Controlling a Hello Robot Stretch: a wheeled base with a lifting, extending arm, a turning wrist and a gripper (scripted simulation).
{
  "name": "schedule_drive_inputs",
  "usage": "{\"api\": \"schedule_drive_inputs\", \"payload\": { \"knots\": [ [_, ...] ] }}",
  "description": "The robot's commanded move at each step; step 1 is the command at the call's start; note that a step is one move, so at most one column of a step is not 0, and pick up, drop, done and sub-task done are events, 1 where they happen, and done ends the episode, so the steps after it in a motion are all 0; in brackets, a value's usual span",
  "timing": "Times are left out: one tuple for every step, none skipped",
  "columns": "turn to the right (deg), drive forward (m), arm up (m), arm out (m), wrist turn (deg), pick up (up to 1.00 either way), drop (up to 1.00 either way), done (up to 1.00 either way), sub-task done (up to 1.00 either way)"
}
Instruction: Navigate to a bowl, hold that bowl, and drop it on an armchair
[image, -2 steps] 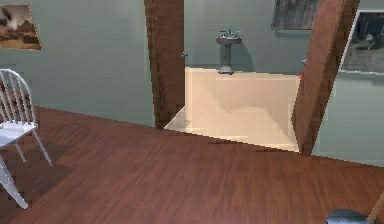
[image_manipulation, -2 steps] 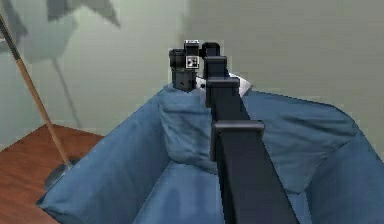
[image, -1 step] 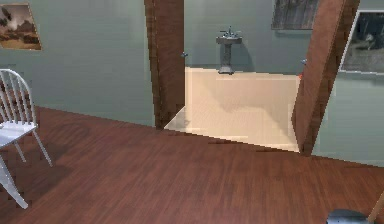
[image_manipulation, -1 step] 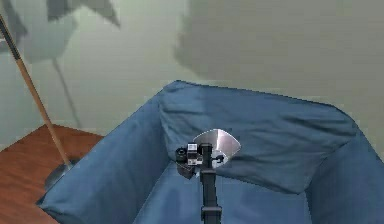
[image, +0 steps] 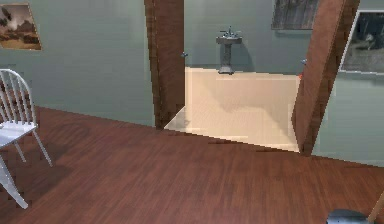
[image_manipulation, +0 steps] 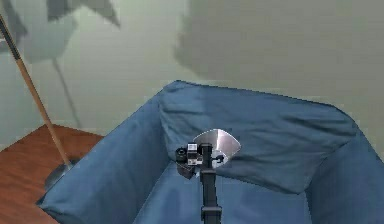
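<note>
In the arm side view, the blue armchair (image_manipulation: 250, 150) took up most of the frame, its back and 2 padded sides rising around the seat. The dark arm (image_manipulation: 209, 200) came up from the bottom edge just right of the middle and ended at the gripper (image_manipulation: 186, 160), which sat in front of the armchair's upholstery. A pale grey bowl (image_manipulation: 220, 147) (seen as a tilted, fan-shaped disc) was just beside the gripper's body, against the armchair's back cushion. I could not tell whether the 2 fingers had hold of the bowl or whether it rested on the cushion, nor how the fingers stood. On that view's left, a thin wooden pole (image_manipulation: 35, 95) slanted down to a dark base (image_manipulation: 55, 178) on the wood floor, near the armchair's side.

In the forward view, reddish wood floor (image: 150, 175) ran to a doorway with a brown frame (image: 165, 60). Beyond it lay a pale floor (image: 240, 105) and a pedestal sink (image: 228, 50) against the far wall. A white spindle-back chair (image: 15, 110) stood at the left edge below 1 framed picture (image: 20, 25).
</note>
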Motion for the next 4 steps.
{"api": "schedule_drive_inputs", "payload": {
  "knots": [
    [0.0, 0.0, 0.0, 0.0, 0.0, 0.0, 1.0, 0.0, 0.0],
    [0.0, 0.0, 0.1, 0.0, 0.0, 0.0, 0.0, 0.0, 0.0],
    [0.0, 0.0, 0.0, -0.08, 0.0, 0.0, 0.0, 0.0, 0.0],
    [0.0, 0.0, 0.0, 0.0, 0.0, 0.0, 0.0, 1.0, 0.0]
  ]
}}
